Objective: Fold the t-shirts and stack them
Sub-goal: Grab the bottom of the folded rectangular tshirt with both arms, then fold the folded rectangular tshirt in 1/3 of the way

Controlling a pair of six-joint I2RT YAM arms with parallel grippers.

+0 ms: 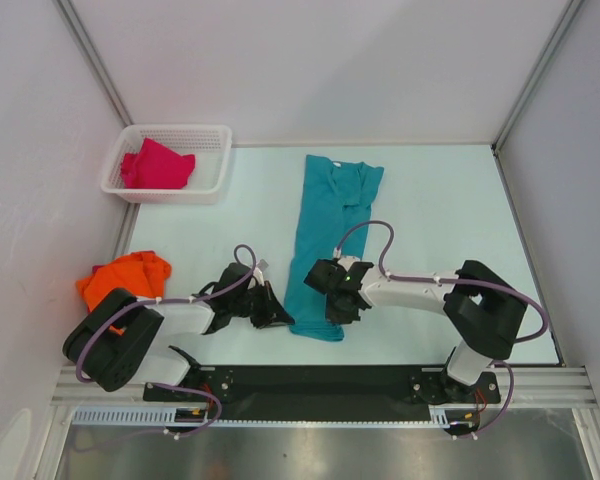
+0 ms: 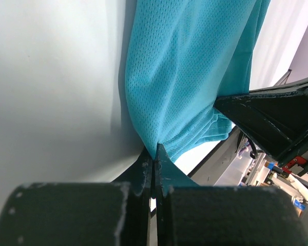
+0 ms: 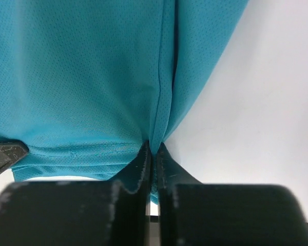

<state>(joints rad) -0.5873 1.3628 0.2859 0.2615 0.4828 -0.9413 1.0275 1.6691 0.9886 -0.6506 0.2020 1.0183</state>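
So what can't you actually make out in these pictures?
- Top view: teal shirt, near hem under left gripper and right gripper.
- Top view: orange shirt, partly behind the left arm.
- Top view: pink shirt, lower part behind basket wall.
- Wrist views: rest of teal shirt, cut off by edges.

Rises as two arms from a black base plate [image 1: 310, 380]: left arm [image 1: 175, 318] at its left end, right arm [image 1: 410, 290] at its right end. Pairs white link shells with bulky matte-black joint housings. Trails a lilac cable [image 1: 242, 250] in a loop over each wrist, with thinner wires hanging by the plate's two ends. Ends in black fingers [image 2: 142, 171], flat-faced and wedge-shaped, edges scuffed pale grey.
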